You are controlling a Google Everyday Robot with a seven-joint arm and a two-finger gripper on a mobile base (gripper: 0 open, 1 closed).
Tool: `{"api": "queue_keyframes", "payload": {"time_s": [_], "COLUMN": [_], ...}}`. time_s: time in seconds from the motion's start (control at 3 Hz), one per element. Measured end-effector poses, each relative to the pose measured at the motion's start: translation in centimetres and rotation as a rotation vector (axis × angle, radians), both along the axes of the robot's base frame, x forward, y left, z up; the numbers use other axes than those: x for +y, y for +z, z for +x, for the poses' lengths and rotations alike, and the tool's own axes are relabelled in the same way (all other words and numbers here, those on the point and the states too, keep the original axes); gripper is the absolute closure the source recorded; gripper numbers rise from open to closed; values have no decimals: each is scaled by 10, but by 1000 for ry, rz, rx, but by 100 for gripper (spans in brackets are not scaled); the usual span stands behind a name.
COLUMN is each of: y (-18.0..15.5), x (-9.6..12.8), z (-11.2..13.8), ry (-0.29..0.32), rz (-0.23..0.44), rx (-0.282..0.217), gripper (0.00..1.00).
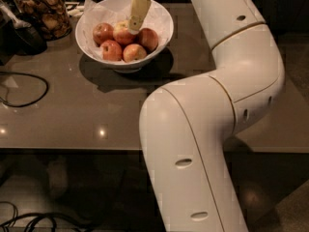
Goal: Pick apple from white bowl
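The white bowl (161,33), lined with crinkled white paper, stands at the back of the brown table (72,115). It holds several apples. The apple (121,33), pale yellow with red streaks, lies in the middle of the bunch, with smaller red apples (111,50) around it. My gripper (133,27) reaches down into the bowl from the top edge of the view. Its tan tip is right at the apple's upper right side and hides part of it.
A glass jar of brown snacks (44,12) stands left of the bowl, with a dark object (24,36) beside it. A black cable (26,88) loops on the table's left. My white arm (217,110) fills the right and front of the view.
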State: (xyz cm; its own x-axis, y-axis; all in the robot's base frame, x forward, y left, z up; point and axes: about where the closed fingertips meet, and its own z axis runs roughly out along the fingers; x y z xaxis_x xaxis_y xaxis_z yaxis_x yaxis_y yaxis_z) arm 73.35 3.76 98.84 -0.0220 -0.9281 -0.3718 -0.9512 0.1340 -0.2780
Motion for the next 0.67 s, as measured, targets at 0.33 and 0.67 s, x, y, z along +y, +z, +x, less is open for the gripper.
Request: {"api": "queue_keyframes", "payload": {"time_s": [0.33,0.67], "y": [-10,-18], "x": [5,11], "z": [5,7], "ry": [1,7], "rz": [-15,-27], "rx": [11,20], "gripper": [21,21]}}
